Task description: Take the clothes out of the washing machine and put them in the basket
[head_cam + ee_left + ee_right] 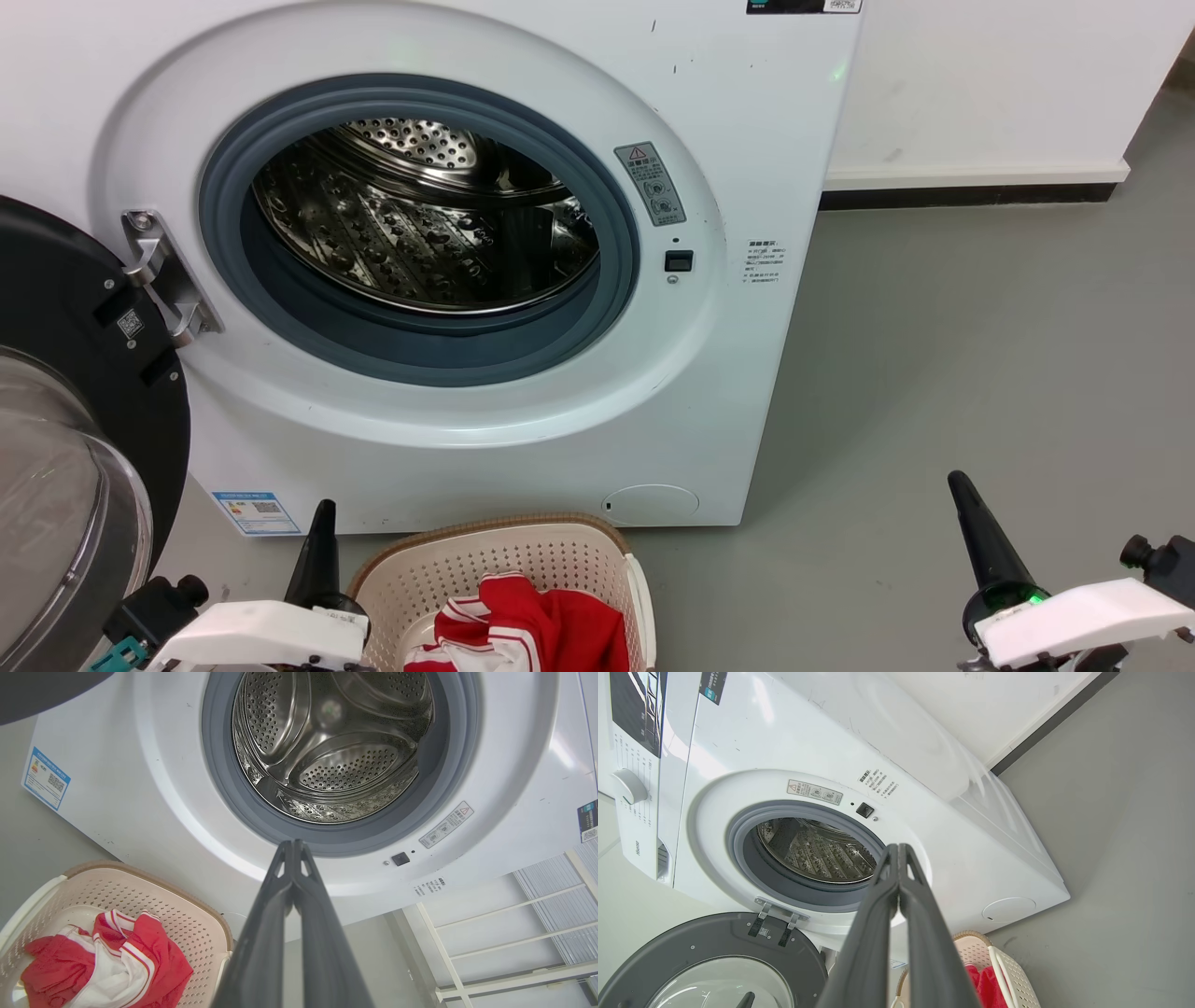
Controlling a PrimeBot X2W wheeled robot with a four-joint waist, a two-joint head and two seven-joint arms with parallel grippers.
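Washing machine (523, 439): stands on the grey floor (934, 373) and takes up the head view from 9 to 12 o'clock. Its door (56, 280) is swung fully open at 9 o'clock. The perforated steel drum (420, 224) shows bare metal through the grey-rimmed porthole.

Basket (485, 525): on the floor at 6 o'clock, just beside the machine's base.

Clothes (541, 625): a crumpled red heap with white stripes, lying inside the basket below its rim.

Left gripper (323, 523): at 7 o'clock, just beside the basket's left rim. The fingers are pressed together tip to tip and hold nothing.

Right gripper (966, 495): at 4 o'clock over bare floor, well apart from the basket. The fingers are likewise closed against each other and empty.
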